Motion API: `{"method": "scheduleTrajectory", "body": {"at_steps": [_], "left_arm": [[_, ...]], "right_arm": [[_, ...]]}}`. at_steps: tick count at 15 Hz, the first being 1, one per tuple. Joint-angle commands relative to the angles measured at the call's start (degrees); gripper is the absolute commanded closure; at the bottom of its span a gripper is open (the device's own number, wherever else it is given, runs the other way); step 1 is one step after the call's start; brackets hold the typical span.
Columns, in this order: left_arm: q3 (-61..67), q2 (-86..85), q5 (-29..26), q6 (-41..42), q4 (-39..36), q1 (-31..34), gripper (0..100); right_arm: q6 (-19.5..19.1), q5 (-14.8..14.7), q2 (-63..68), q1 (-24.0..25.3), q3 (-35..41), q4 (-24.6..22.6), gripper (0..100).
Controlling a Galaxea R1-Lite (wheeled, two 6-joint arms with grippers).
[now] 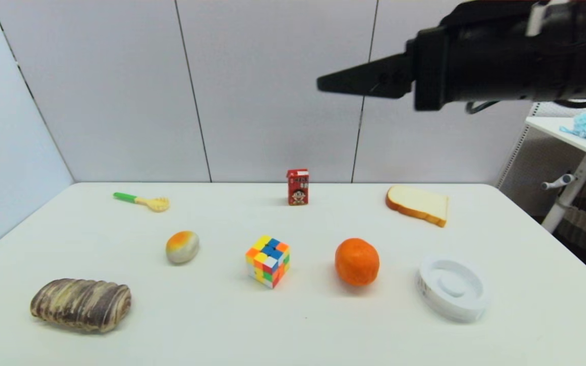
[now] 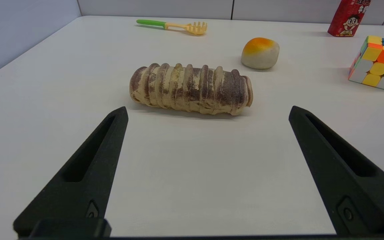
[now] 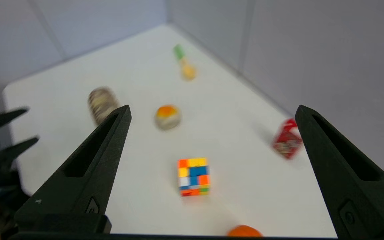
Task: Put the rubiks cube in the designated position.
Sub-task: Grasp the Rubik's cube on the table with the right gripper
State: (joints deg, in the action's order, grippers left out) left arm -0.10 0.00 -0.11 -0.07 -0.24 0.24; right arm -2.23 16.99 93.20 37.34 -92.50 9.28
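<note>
The rubiks cube (image 1: 267, 261) stands on the white table (image 1: 293, 335) near its middle, with scrambled yellow, orange, blue, red, green and white tiles. It also shows in the left wrist view (image 2: 377, 62) and the right wrist view (image 3: 194, 176). My right gripper (image 1: 323, 84) hangs high above the table's right side, pointing left, open and empty (image 3: 212, 108), with the cube far below it. My left gripper (image 2: 208, 108) is open and empty, low over the front left of the table, just short of a striped bread roll. No mark shows any designated position on the tabletop.
Around the cube lie an orange (image 1: 357, 261) to its right, a small bun (image 1: 182, 247) to its left, a red drink carton (image 1: 298, 187) behind, the striped bread roll (image 1: 81, 304), a green-handled fork (image 1: 143, 201), a bread slice (image 1: 417, 205) and a white round container (image 1: 450, 287).
</note>
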Motion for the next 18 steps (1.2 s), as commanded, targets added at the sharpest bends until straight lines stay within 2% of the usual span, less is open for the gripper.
{"method": "scheduleTrajectory", "body": {"at_steps": [1, 3, 6, 9, 13, 17, 18], "left_arm": [[0.01, 0.09, 0.02, -0.01, 0.07, 0.02, 0], [0.01, 0.09, 0.02, -0.01, 0.07, 0.02, 0], [0.01, 0.09, 0.02, -0.01, -0.11, 0.02, 0], [0.01, 0.09, 0.02, -0.01, 0.07, 0.02, 0], [0.01, 0.09, 0.02, -0.01, 0.07, 0.02, 0], [0.01, 0.09, 0.02, -0.01, -0.11, 0.02, 0], [0.01, 0.09, 0.02, -0.01, 0.07, 0.02, 0]], "right_arm": [[-0.32, 6.03, 10.87, 1.42, -1.36, 1.45, 0], [-1.28, 6.47, 14.91, 1.16, -3.3, 4.96, 0], [-1.46, 6.3, 21.32, 1.16, -4.44, 4.7, 0], [-1.64, 2.25, 26.42, 1.77, -5.85, 5.49, 0], [-2.52, 0.94, 28.62, 4.06, -5.76, 5.49, 0], [-12.01, 1.55, 28.97, 4.41, -4.27, 5.84, 0], [-12.97, 1.55, 28.97, 4.67, -3.91, 5.75, 0]]}}
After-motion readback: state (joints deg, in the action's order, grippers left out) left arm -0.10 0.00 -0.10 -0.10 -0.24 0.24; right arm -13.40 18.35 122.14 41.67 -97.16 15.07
